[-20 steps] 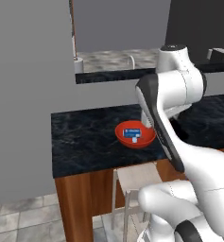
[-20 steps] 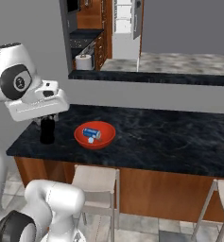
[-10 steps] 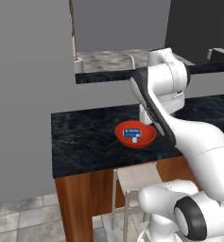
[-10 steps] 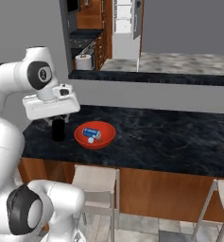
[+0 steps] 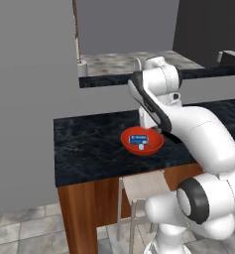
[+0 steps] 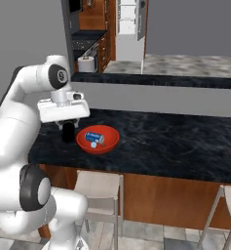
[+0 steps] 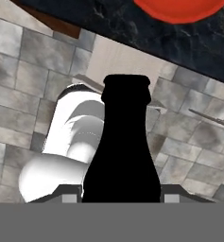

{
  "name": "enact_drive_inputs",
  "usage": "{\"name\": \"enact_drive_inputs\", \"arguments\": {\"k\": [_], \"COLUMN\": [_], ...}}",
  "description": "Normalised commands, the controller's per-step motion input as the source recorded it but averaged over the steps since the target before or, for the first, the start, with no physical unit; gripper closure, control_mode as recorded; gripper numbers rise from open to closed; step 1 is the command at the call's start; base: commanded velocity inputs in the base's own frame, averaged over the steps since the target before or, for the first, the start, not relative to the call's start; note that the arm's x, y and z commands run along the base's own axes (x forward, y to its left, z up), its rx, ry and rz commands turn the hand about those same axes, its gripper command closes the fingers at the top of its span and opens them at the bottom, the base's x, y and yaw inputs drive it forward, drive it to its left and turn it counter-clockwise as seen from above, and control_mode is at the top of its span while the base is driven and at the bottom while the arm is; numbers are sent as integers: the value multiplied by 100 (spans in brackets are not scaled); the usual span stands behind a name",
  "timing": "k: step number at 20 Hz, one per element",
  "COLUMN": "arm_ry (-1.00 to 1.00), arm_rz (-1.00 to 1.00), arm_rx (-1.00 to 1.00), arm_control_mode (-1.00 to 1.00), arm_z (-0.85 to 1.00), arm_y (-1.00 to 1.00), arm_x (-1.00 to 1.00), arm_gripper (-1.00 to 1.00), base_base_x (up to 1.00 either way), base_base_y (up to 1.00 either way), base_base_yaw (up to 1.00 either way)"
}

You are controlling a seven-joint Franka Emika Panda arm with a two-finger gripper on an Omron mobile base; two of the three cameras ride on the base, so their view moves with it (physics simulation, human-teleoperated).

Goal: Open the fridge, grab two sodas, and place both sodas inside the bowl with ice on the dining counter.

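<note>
Can (image 6: pixel 94 137) already lies in the bowl (image 6: pixel 110 143) near the counter's (image 6: pixel 185 146) front edge; my gripper (image 6: pixel 68 124) grasps the bottle (image 7: pixel 123 156) beside it; bottle placement remains, I judge.

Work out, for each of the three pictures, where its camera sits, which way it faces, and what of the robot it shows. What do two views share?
Left base view: behind the arm's left, looking forward over the black marble dining counter; white arm rises at right.
Right base view: behind its right; arm at left, hand above a slim black cola bottle.
Hand view: on the hand, looking along the bottle toward floor tiles.
Both base views share the shallow red-orange bowl with the blue can.
</note>
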Motion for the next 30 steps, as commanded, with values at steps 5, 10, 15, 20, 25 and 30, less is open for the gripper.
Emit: {"name": "enact_drive_inputs", "arguments": {"k": [5, 10, 15, 20, 25, 30], "arm_ry": [0, 0, 0, 3, 7, 5], "arm_rz": [0, 0, 0, 1, 4, 7], "arm_rx": [-1, -1, 0, 0, 0, 0], "arm_control_mode": [-100, -100, -100, -100, -100, -100], "arm_z": [-47, -46, -31, -15, -20, -29], "arm_y": [-5, -10, -8, -2, 0, 0], "arm_x": [42, 42, 45, 57, 56, 49], "arm_gripper": [100, 100, 100, 100, 100, 100], "base_base_x": [0, 0, 0, 0, 0, 0], "base_base_y": [0, 0, 0, 0, 0, 0], "base_base_yaw": [0, 0, 0, 0, 0, 0]}}
